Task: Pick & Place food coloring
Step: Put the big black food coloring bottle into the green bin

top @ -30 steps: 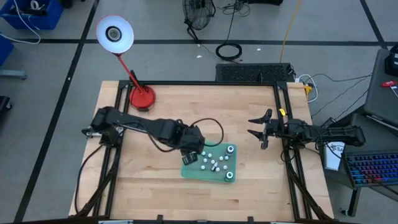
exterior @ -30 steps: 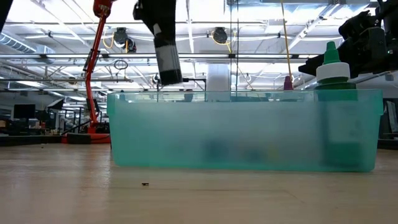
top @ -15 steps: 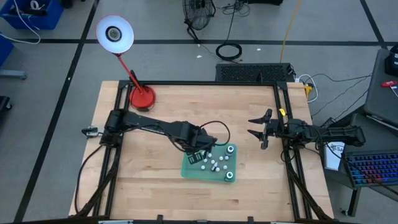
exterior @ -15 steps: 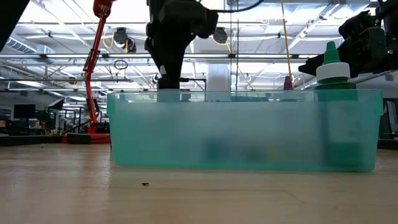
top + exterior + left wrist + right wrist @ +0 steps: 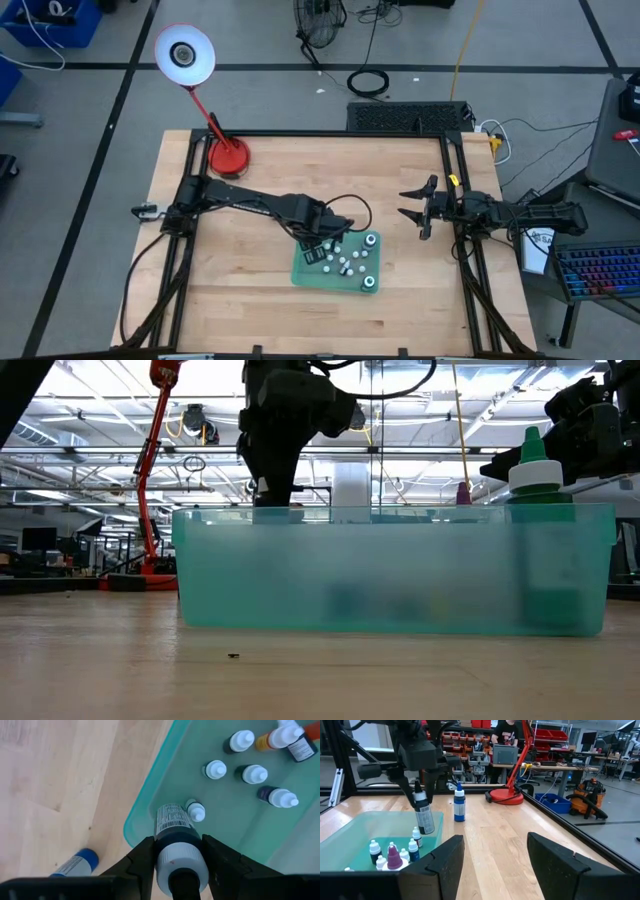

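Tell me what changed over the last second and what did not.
The left claw, shut on a white-capped food coloring bottle, lowered it over the green tray's near-left corner. The grip did not change. The right claw, the tray's other bottles and the blue bottle outside stayed put.

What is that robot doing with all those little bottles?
The left gripper is holding a food coloring bottle by its cap end, over the corner of the green tray. Several other small white-capped bottles already stand in the tray. One blue bottle stands on the table outside it. The right gripper waits open at the table's right side.
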You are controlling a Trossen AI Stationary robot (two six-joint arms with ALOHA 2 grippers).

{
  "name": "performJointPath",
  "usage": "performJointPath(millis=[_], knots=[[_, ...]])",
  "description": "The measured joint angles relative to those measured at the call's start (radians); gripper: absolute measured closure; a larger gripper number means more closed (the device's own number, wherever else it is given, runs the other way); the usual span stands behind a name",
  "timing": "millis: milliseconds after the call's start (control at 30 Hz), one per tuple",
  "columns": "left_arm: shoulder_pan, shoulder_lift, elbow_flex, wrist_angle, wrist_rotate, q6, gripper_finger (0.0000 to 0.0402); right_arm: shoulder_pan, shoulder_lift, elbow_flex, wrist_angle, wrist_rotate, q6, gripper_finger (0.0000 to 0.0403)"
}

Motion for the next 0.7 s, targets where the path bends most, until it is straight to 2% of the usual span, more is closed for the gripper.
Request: performJointPath(millis=[700], knots=[[0.007, 0.064, 0.000, 0.025, 0.016, 0.028, 0.0261, 0.000, 0.000, 0.000, 0.000, 0.000, 0.000, 0.0197]])
